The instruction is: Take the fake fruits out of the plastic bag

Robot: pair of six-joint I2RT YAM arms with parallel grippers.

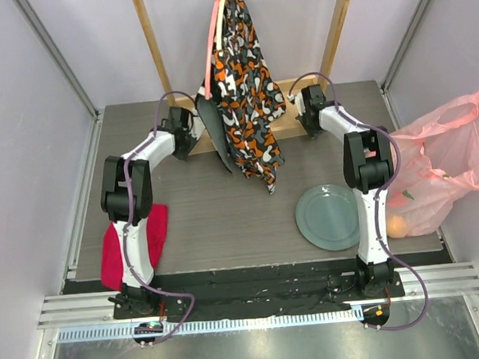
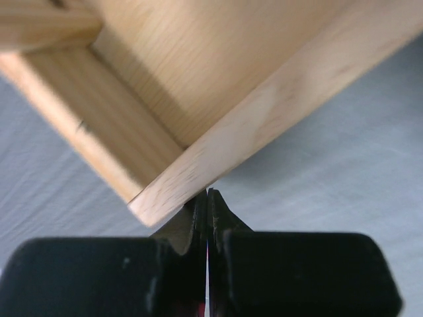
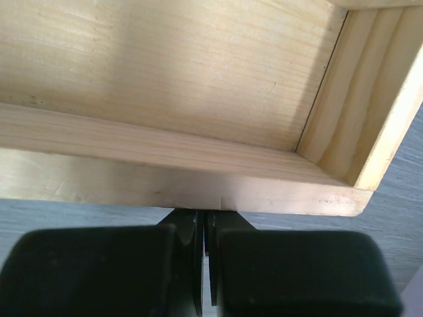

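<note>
The pink plastic bag (image 1: 446, 165) lies slumped at the table's right edge, handles spread. Through the film I make out an orange-yellow fake fruit (image 1: 397, 226) and a bit of green (image 1: 408, 194); the other fruits are hidden. My left gripper (image 1: 193, 127) is far back, against the wooden frame's base, jaws shut on nothing (image 2: 207, 198). My right gripper (image 1: 304, 109) is also at the back by the frame's right foot, shut and empty (image 3: 206, 214). Both are well away from the bag.
A grey-green plate (image 1: 328, 217) sits at the front right beside the right arm. A red cloth (image 1: 137, 240) lies at the front left. A patterned garment (image 1: 241, 89) hangs from the wooden frame (image 1: 154, 46). The frame's base beam (image 2: 264, 112) (image 3: 165, 152) is just ahead of both fingertips.
</note>
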